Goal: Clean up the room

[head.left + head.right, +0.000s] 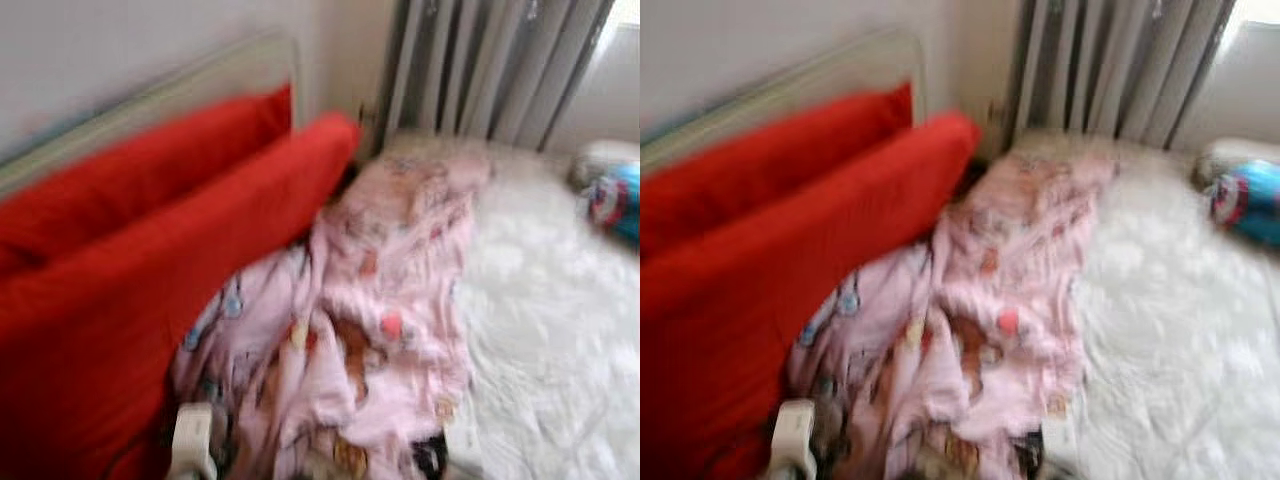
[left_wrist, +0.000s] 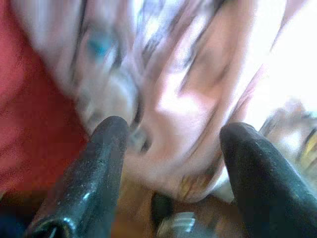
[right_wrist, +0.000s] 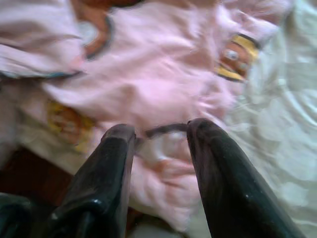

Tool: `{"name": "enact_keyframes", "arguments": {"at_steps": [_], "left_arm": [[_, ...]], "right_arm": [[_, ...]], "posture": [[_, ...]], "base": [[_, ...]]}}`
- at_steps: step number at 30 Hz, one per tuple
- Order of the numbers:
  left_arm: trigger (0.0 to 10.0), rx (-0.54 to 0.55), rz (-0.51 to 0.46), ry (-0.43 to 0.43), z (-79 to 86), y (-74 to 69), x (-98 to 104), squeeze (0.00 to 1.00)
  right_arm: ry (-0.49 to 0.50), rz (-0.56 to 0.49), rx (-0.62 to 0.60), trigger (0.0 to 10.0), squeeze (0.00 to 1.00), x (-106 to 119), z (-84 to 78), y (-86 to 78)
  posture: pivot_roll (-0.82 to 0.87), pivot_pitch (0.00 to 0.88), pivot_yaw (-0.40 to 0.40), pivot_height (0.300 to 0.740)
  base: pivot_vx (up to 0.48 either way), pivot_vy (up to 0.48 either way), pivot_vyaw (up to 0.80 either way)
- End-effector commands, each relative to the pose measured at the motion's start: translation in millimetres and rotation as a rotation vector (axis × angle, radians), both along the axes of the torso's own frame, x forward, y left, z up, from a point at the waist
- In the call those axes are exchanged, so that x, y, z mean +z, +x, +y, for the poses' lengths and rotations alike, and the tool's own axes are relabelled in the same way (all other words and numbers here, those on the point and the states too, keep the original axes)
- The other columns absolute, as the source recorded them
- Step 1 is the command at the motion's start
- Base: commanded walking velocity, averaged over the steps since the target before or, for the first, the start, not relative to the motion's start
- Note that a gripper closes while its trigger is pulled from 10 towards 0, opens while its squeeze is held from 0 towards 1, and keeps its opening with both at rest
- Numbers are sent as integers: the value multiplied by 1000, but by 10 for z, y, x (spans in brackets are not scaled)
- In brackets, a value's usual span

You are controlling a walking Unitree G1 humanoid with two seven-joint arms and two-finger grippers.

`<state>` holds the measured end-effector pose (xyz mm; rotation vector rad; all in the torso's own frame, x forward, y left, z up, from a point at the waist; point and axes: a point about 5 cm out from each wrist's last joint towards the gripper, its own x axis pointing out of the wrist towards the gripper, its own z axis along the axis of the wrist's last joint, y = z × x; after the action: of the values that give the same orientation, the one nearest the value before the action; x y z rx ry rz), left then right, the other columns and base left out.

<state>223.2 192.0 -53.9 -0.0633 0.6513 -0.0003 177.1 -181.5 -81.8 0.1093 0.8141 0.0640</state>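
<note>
A crumpled pink blanket (image 1: pixel 380 300) with cartoon prints lies in a long heap down the bed, between the red pillows and the white bedspread (image 1: pixel 550 330). At its near end, in the left wrist view, my left gripper (image 2: pixel 176 131) stands open, its black fingers (image 2: pixel 106 148) wide apart with blanket folds bulging between them. My right gripper (image 3: pixel 158 130) is at the blanket's near edge beside the bedspread, its fingers (image 3: pixel 116 144) open above the pink cloth. A pale part of my left arm (image 1: pixel 192 440) shows at the bottom edge.
Two large red pillows (image 1: pixel 150 270) lean on the pale headboard (image 1: pixel 200 80) at the left. A blue toy (image 1: pixel 615 200) lies at the far right of the bed. Grey curtains (image 1: pixel 490 60) hang behind. All views are blurred.
</note>
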Motion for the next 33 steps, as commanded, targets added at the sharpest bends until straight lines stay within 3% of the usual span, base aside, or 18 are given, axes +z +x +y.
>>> {"name": "enact_keyframes", "arguments": {"at_steps": [1, 12, 14, 15, 17, 24, 33], "left_arm": [[10000, 16, 10, -22, 7, -114, -60, 0], [10000, 57, -139, -28, 21, -98, 28, 0], [10000, 47, -195, -17, 39, -44, 94, 0], [10000, 36, -366, -4, 93, 172, 375, 0], [10000, 28, -449, 3, 115, 252, 530, 0], [10000, -14, -534, 12, 94, 270, 666, 0], [10000, -7, -576, 0, 63, 154, 810, 0]], "right_arm": [[10, -3, -14, 10000, 0, -15, -13, -51], [32, -124, -36, 10000, 0, 55, -20, -11], [30, -137, -27, 10000, 0, 64, -18, -6], [27, -148, -22, 10000, 0, 72, -19, -1], [26, -155, -20, 10000, 0, 77, -21, 2], [22, -191, 14, 10000, 0, 104, -6, 19], [18, -231, -15, 10000, 0, 131, -31, 28]], "posture": [[-44, 33, -12, 740], [-37, 48, -14, 740], [-38, 48, -14, 740], [-39, 48, -17, 740], [-39, 48, -17, 740], [-48, 39, -24, 740], [-30, 23, -39, 740]], "base": [[0, 0, 0], [0, 0, 0], [0, 0, 0], [0, 0, 0], [0, 0, 0], [0, 0, 0], [0, 0, 0]]}}
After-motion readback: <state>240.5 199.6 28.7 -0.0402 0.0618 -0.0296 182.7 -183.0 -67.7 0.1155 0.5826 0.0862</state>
